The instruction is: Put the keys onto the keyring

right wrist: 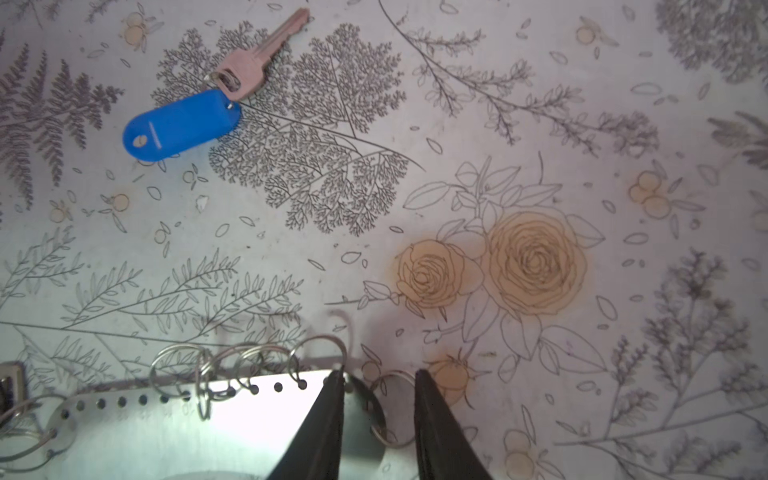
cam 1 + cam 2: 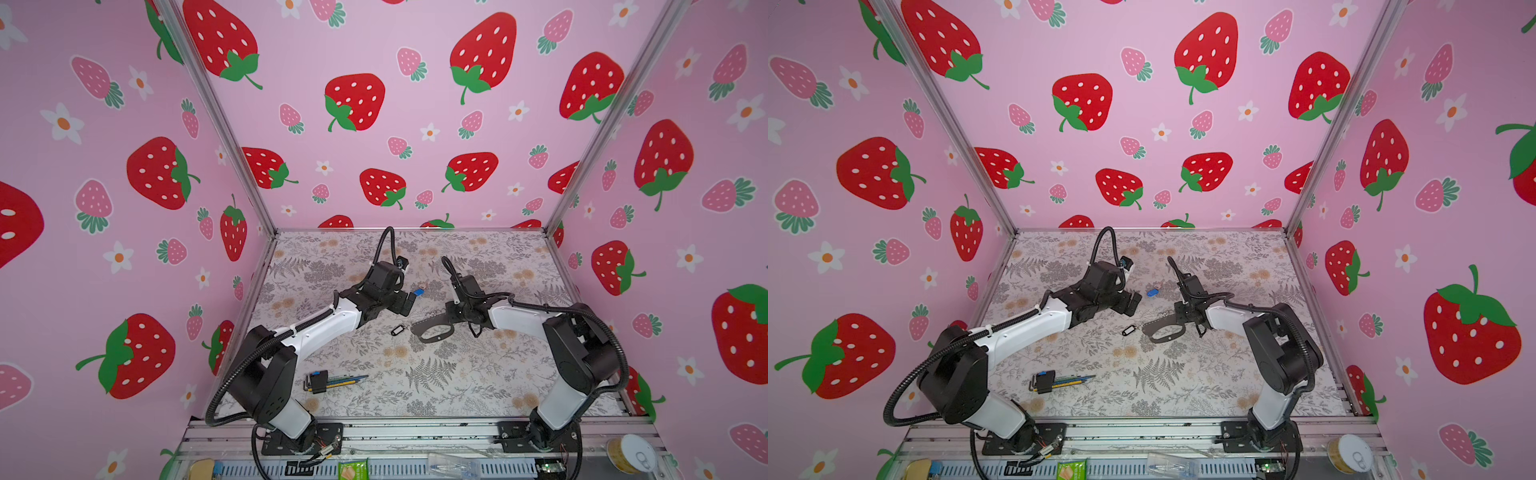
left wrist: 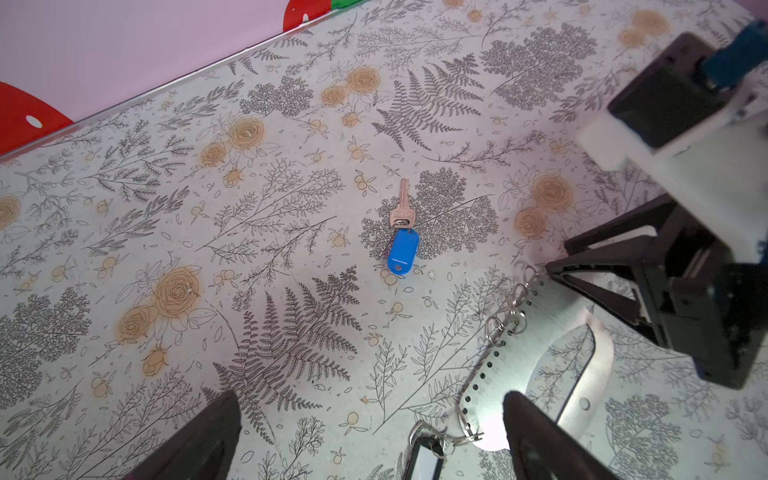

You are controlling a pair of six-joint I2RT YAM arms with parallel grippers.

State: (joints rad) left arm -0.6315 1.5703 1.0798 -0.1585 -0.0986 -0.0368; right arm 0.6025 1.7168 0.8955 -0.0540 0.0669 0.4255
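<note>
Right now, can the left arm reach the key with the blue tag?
Probably yes: the left gripper is open, the blue-tagged key lies just ahead of it, and nothing sits between them.

Pink strawberry-print walls [image 2: 374, 41] (daisies scattered between) enclose a floral-patterned tabletop [image 2: 498, 374].

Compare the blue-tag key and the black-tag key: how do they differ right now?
The blue-tag key has a solid blue tag; the black-tag key has a black-rimmed one with a white centre. The blue-tag key lies alone, apart from the keyring; the black-tag key sits at the keyring's end, seemingly hooked to a ring. Both rest on the table.
</note>
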